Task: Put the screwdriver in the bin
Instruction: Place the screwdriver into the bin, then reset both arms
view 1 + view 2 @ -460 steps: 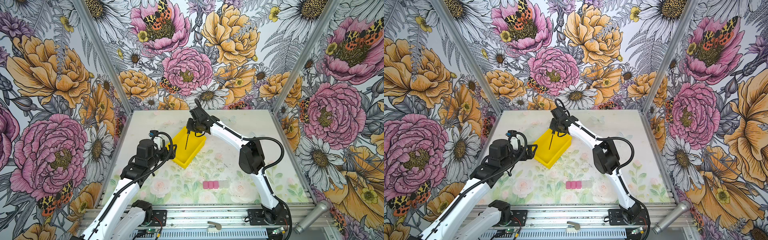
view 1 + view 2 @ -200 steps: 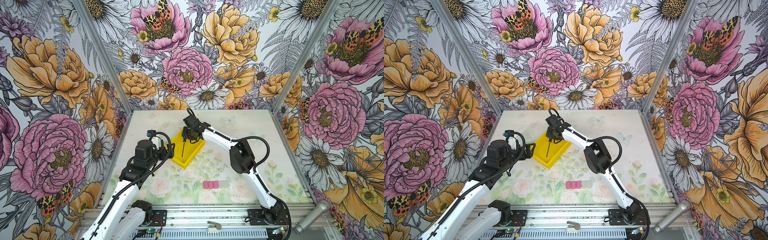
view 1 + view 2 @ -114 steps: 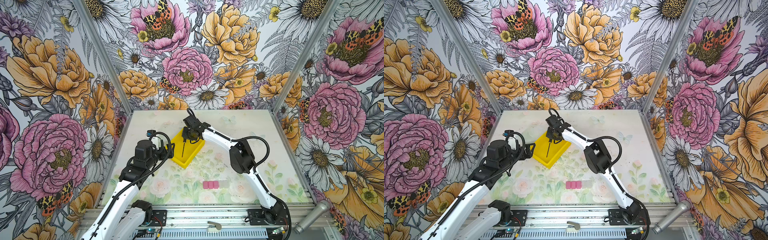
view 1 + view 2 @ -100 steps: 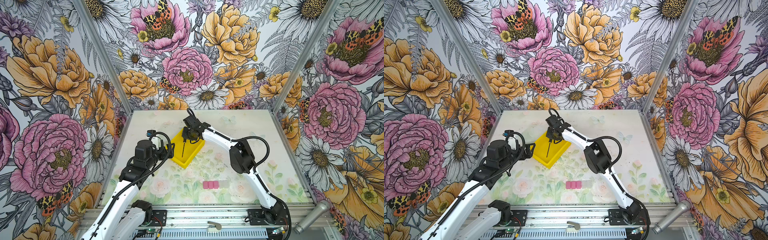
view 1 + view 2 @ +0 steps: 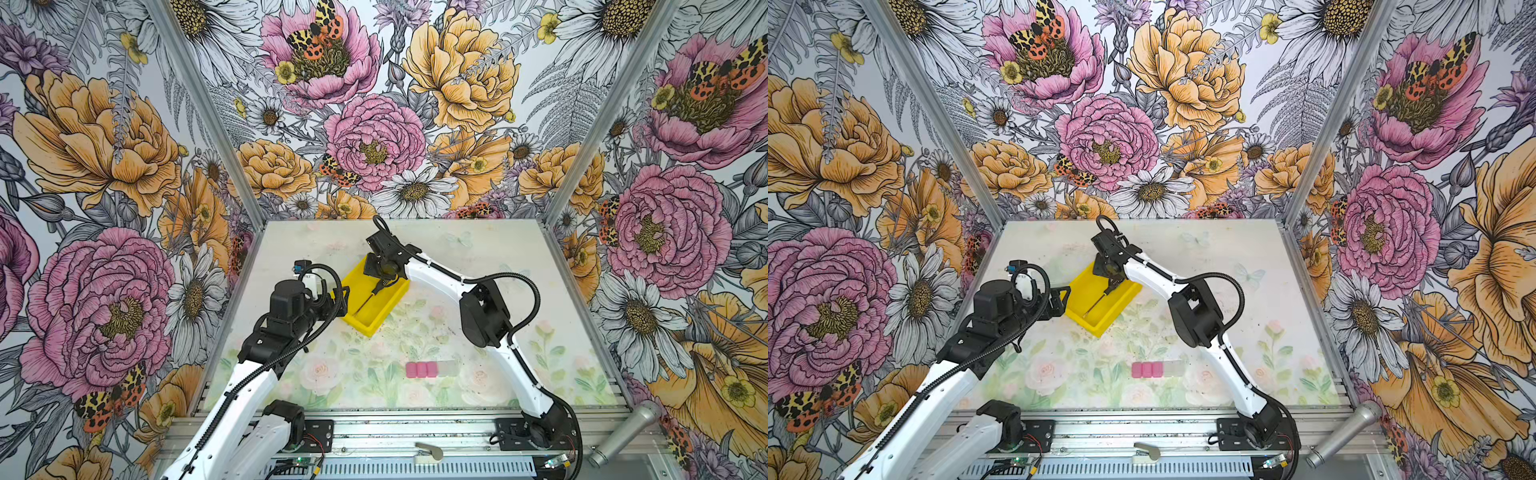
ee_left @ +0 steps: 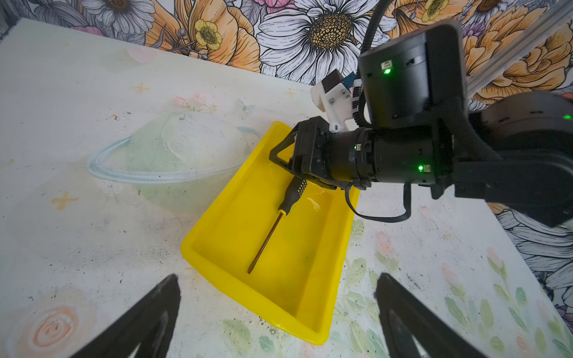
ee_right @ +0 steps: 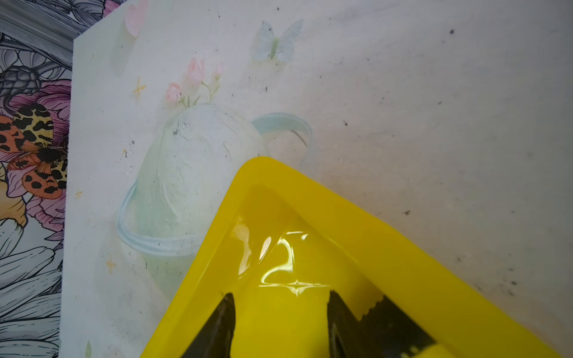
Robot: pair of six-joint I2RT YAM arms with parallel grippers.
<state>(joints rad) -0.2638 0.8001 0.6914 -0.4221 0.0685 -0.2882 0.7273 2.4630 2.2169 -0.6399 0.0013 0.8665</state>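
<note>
The pale printed desk (image 5: 457,249) carries the yellow bin (image 6: 297,272), set aslant between both arms. The left end effector (image 6: 277,285) hangs near one end of the bin, gaping wide and empty. The right end effector (image 7: 280,310) sits low over the other end, fingers parted, bare bin floor between them. The screwdriver (image 6: 280,213) lies flat inside the bin, handle beside one right finger. It looks light, rigid and apt to roll, so the dotted handle seems a surer hold than the thin shaft.
</note>
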